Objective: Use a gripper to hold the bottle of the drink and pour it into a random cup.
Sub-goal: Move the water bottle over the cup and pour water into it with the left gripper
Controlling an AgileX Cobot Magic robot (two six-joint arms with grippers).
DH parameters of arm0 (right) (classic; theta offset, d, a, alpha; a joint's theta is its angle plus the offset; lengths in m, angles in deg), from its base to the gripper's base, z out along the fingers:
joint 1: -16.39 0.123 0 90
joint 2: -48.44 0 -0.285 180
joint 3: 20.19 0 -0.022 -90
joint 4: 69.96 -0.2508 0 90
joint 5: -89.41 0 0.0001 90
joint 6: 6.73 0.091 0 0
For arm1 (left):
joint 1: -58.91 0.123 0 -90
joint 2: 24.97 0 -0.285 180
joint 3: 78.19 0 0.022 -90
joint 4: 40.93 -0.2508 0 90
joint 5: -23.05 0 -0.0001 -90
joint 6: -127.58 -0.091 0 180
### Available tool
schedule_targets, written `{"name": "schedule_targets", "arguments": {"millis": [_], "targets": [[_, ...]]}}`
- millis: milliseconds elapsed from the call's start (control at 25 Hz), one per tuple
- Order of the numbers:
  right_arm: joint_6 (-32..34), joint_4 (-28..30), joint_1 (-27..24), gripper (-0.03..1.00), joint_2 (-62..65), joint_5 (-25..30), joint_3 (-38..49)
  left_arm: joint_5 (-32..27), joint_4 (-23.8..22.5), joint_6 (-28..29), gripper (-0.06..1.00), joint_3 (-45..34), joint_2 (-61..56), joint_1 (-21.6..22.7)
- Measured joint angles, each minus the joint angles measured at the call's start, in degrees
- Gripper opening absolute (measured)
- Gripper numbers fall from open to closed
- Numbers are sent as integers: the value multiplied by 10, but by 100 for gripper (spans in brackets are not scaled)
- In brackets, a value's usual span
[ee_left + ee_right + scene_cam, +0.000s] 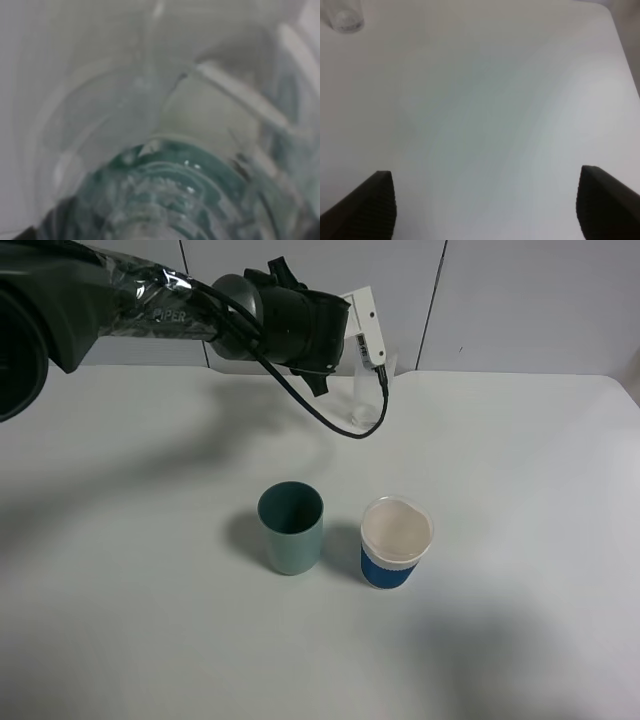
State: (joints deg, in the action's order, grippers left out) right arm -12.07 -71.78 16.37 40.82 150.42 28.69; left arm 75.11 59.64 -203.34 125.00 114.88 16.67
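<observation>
Entry, pouring task, mid-course.
- Left gripper [296, 329]: clenched on the bottle of the drink [165, 200], at the far middle of the bench [530, 540].
- Bottle: tipped, apparently over the cup [343, 18], a clear glass.
- Progress: grasp and carry judged done. Pour judged begun, but no stream could be made out.
- Right gripper [485, 205]: released, holding nothing.
- Teal cup [291, 528], paper cup [396, 542]: unused, close together.

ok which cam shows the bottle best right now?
Left wrist: the bottle fills the lower frame with its green tint visible, though blurred. In exterior high only faint clear shapes show by the left gripper. Right wrist doesn't show it.
</observation>
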Motion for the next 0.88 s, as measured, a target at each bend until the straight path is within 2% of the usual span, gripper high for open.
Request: {"name": "schedule_targets", "arguments": {"millis": [480, 880], "targets": [[0, 0, 0, 74, 0, 0, 0, 2, 0, -39, 55, 0, 9, 0], [0, 0, 0, 74, 0, 0, 0, 8, -48, -49, 55, 0, 9, 8]]}}
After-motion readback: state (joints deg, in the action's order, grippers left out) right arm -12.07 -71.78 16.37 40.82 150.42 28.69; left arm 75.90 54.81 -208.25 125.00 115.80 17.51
